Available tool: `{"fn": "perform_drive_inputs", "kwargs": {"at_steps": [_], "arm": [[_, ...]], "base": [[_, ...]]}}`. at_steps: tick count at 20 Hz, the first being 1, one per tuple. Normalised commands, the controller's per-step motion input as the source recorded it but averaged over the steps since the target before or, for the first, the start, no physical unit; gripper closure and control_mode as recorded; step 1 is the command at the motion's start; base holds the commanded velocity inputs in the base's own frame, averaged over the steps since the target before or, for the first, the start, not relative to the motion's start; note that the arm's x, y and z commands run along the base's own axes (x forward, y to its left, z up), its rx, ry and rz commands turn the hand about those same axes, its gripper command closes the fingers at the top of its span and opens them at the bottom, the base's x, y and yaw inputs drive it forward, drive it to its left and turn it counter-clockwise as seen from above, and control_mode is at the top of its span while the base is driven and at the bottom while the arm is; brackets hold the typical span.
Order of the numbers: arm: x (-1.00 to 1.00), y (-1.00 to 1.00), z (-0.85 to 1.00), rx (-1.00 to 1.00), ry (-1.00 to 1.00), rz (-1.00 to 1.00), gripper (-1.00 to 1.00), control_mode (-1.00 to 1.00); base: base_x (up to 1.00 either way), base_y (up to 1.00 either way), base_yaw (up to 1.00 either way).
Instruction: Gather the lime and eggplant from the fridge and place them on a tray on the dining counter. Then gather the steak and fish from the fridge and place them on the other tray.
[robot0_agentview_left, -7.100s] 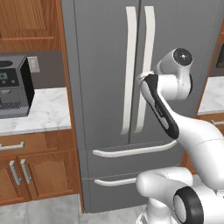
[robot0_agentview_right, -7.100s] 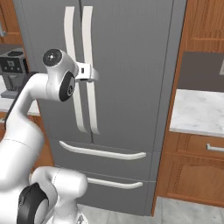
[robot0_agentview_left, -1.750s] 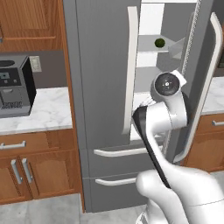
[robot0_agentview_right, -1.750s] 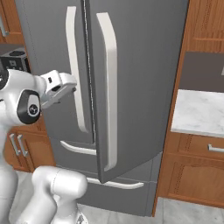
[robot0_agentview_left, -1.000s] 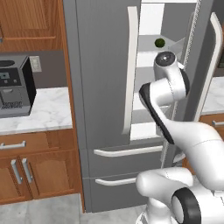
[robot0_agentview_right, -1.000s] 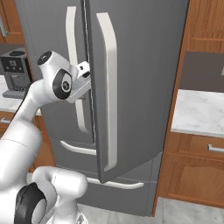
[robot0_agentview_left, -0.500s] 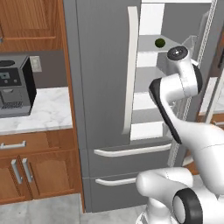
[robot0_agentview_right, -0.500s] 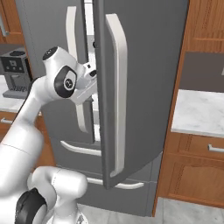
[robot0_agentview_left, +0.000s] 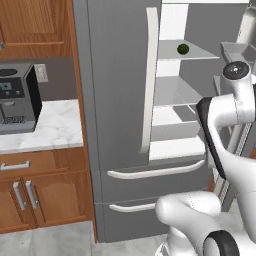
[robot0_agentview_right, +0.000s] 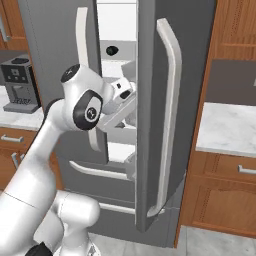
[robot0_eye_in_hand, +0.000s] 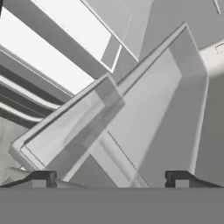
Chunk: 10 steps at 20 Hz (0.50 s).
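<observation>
Wider now swings the right door of the fridge (robot0_agentview_left: 120, 90) than half a second ago, and the arm has reached further into the gap, its hand up beside the door bins.

Left base view: the left door is shut, its long white handle (robot0_agentview_left: 148, 85) running down the edge of the opening. White shelves show inside, and on the upper shelf, near its middle, sits the lime (robot0_agentview_left: 183, 48), a small green ball, alone and untouched. The arm rises at the right edge, elbow bent in front of the lower shelves, wrist up by a grey door bin (robot0_agentview_left: 237, 50). A coffee machine (robot0_agentview_left: 17, 97) stands on the wall counter (robot0_agentview_left: 55, 125) at left, close to its back edge.

Right base view: the right door (robot0_agentview_right: 170, 115) stands edge-on in the middle, nearly hiding the interior. Through the narrow gap a small dark round thing (robot0_agentview_right: 112, 50) shows on the upper shelf; lime or eggplant, I cannot tell from here. The gripper (robot0_agentview_right: 131, 95) pokes in behind the door's edge, below that shelf, fingers mostly hidden by the door.

Hand view: two dark fingertips (robot0_eye_in_hand: 41, 179) sit far apart at the bottom corners, jaws wide, nothing between them. Ahead, tilted, lies a grey door bin with its rim running diagonally, white shelf edges behind it at upper left.
</observation>
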Motion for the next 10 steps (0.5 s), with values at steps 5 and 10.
{"fn": "perform_drive_inputs", "kwargs": {"at_steps": [5, 10], "arm": [[-0.14, -0.9, 0.0, 0.0, 0.07, 0.0, -1.0, -1.0], [0.04, -0.82, -0.02, 0.06, 0.18, 0.0, -1.0, -1.0]], "base": [[0.0, 0.0, 0.0], [0.0, 0.0, 0.0]]}}
